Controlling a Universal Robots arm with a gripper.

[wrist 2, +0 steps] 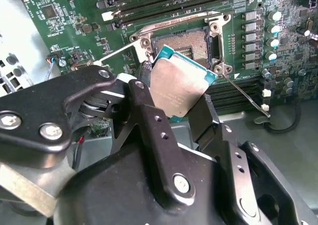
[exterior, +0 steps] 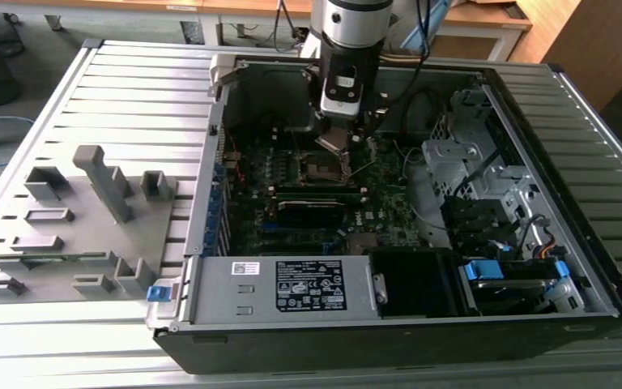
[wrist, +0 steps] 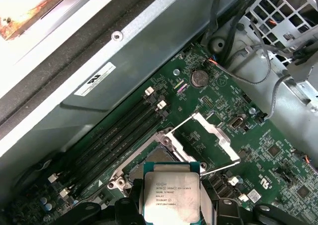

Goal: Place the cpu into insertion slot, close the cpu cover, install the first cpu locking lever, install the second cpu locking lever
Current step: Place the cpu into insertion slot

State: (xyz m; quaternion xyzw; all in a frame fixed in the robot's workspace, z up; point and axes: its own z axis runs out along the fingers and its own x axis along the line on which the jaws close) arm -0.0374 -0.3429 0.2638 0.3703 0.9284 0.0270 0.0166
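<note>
Layout referred to the insertion slot [exterior: 322,168], set in the motherboard [exterior: 387,203] inside the open computer case [exterior: 398,348] on the table [exterior: 127,89]. The cpu [wrist 2: 181,83], gripped in the hand [wrist 2: 177,92], hangs just over the slot, not seated in it. The cpu cover [wrist: 203,135] stands open beside the slot; memory slots [wrist: 117,130] run alongside it. In the exterior view, the power supply [exterior: 279,285] lies in front of the slot; a fixture block [exterior: 84,219] stands outside the case, well to the exterior view's left of the slot.
</note>
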